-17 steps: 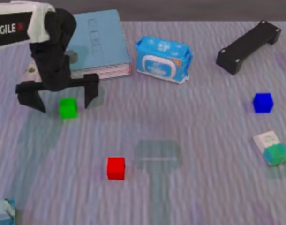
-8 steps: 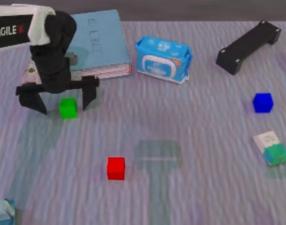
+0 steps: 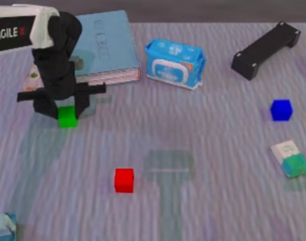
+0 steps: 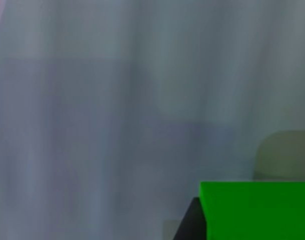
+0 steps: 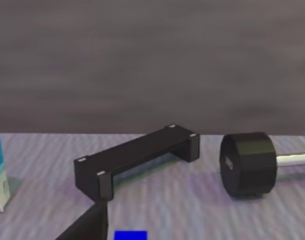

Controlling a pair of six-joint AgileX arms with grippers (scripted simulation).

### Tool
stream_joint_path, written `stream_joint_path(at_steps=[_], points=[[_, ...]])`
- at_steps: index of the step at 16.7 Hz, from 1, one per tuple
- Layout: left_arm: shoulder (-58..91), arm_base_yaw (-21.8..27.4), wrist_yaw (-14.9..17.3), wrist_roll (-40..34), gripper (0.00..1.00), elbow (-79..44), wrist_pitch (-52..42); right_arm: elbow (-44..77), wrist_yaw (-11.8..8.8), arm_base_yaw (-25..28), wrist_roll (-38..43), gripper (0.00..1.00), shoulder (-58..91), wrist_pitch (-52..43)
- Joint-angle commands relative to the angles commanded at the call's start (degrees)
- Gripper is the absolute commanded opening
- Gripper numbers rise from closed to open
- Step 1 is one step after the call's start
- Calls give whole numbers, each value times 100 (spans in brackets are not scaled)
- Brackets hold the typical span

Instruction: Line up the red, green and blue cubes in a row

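The green cube [image 3: 67, 118] sits at the table's left with my left gripper [image 3: 66, 112] shut on it, its black fingers [image 3: 82, 102] pressed to both sides. In the left wrist view the green cube [image 4: 257, 212] fills the corner against one dark finger [image 4: 190, 226]. The red cube [image 3: 124, 179] lies alone at the front centre-left. Far to the right rests the blue cube [image 3: 281, 110], whose top edge, the blue cube [image 5: 130, 235], shows in the right wrist view beside one finger [image 5: 90, 225] of my parked right gripper, set wide of the cube.
A light blue book [image 3: 105, 47] lies behind the left arm, with a wipes pack [image 3: 174, 63] to its right. A black bracket [image 3: 266, 49] stands at the back right and a white-and-teal packet [image 3: 291, 158] in front of the blue cube. A black dumbbell [image 5: 247, 162] shows beyond the bracket.
My left gripper has come down over the green cube and its fingers have drawn in from wide apart onto the cube's sides. The cube has shifted slightly left.
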State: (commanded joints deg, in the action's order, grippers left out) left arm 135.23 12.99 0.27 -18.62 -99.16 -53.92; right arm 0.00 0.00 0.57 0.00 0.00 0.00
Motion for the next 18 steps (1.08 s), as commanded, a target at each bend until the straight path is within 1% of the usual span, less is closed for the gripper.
stream_joint_path(at_steps=[1, 2, 9, 12, 18], points=[[0, 0, 0, 0, 2, 0, 0, 0, 0, 0, 0, 100, 0, 0], [0, 0, 0, 0, 0, 0, 0, 0, 0, 0, 0, 100, 0, 0], [0, 0, 0, 0, 0, 0, 0, 0, 0, 0, 0, 100, 0, 0], [-136, -14, -33, 32, 0, -112, -137, 0, 0, 0, 0, 100, 0, 0], [-490, -113, -37, 14, 0, -863, -1289, 0, 0, 0, 0, 100, 0, 0]])
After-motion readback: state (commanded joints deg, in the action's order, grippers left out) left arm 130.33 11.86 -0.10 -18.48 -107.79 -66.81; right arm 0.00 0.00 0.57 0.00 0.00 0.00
